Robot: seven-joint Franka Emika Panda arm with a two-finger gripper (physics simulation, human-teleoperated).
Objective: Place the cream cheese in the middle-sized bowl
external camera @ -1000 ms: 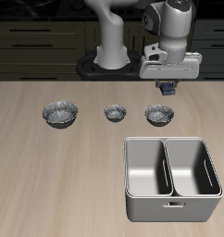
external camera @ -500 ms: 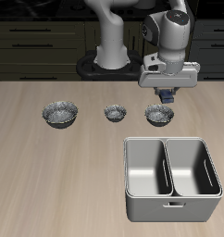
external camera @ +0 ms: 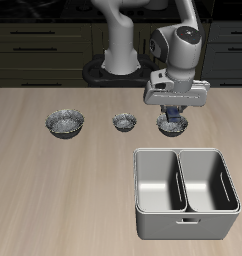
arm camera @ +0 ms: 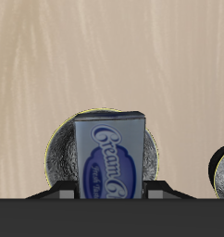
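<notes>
- Above the table's far half, the gripper [external camera: 174, 113] hangs over the middle-sized bowl [external camera: 172, 124], its wide grey body leaving most of that bowl visible in the exterior view.
- Clamped between the fingers is the cream cheese [arm camera: 110, 153], a pale grey-blue box with a darker blue label patch carrying looping white script; in the wrist view it stands on end in the grip.
- From the wrist view the box covers the centre of the middle-sized bowl [arm camera: 60, 155], whose speckled grey rim shows on both sides of it. Whether the box touches the bowl's inside cannot be told.
- In the exterior view a good part of the cream cheese [external camera: 174, 113] shows under the gripper, overlapping the bowl's back rim.
- Beside that bowl along the same row sits the smallest grey bowl [external camera: 124, 122], near but apart; a part of its rim also shows at the edge of the wrist view [arm camera: 221, 172].
- Farther along the row, well apart, rests the widest grey bowl [external camera: 66, 122].
- Nearer the table's front edge stands a grey two-compartment caddy [external camera: 186, 193], with a divider down its middle; it lies close to the middle-sized bowl but does not touch it.
- All of these sit on a pale wood-grain table [external camera: 63, 190].
- At the table's back stands the robot's base [external camera: 120, 62], in front of dark cabinets.
</notes>
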